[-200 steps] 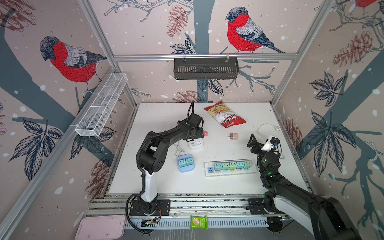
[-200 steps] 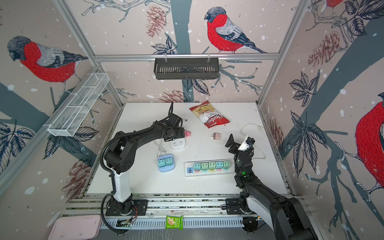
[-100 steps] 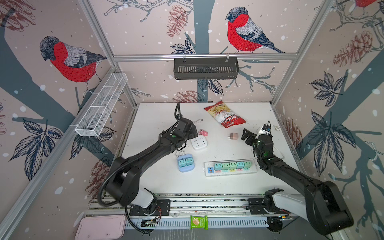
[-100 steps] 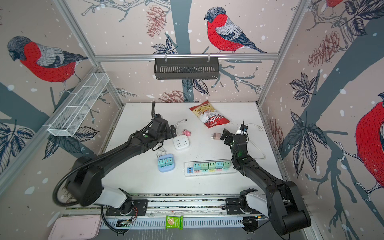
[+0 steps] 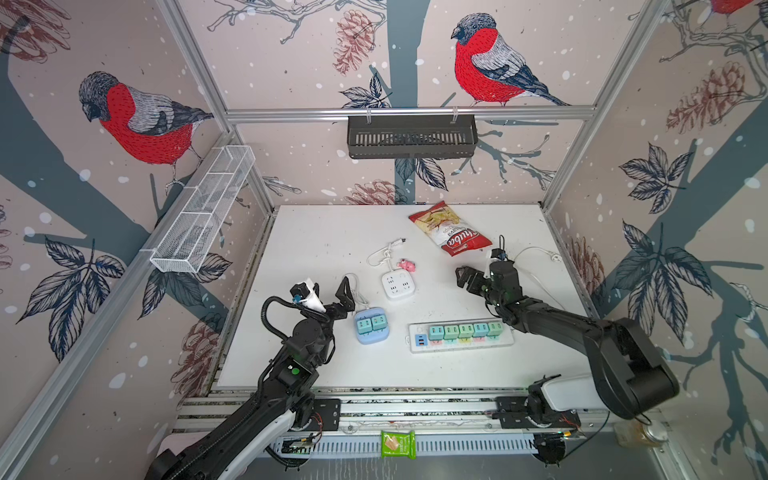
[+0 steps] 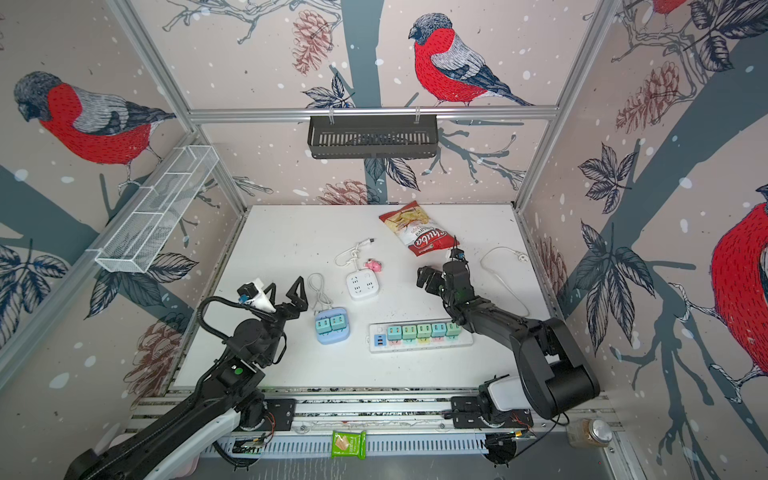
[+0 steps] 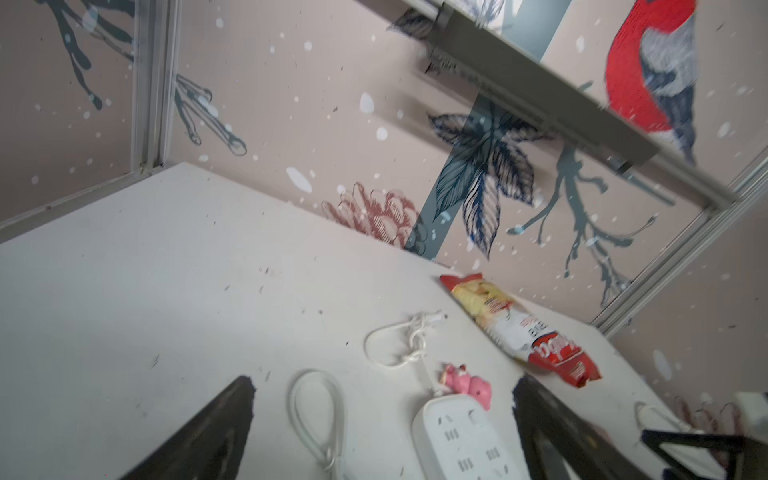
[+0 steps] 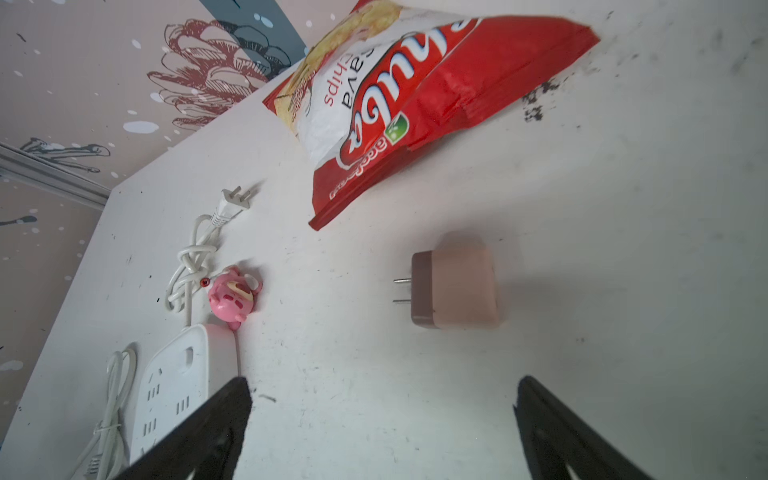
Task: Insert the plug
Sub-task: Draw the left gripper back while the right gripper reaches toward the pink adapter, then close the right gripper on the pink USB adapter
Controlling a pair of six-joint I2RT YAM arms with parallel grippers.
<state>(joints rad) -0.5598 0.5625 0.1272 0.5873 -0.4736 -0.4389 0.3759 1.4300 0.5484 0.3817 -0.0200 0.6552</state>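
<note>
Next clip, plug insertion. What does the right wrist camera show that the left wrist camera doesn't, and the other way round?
Only the right wrist view: the pink plug, lying loose on the table in front of the open right gripper. Only the left wrist view: the blurred hanging basket and the painted bird on the wall. Both: the chip bag, pink toy, white socket cube and its corded plug.

Both top views overlook the table [image 5: 316,249]; low wrist cameras (forward-facing) share the socket [image 7: 461,440].
</note>
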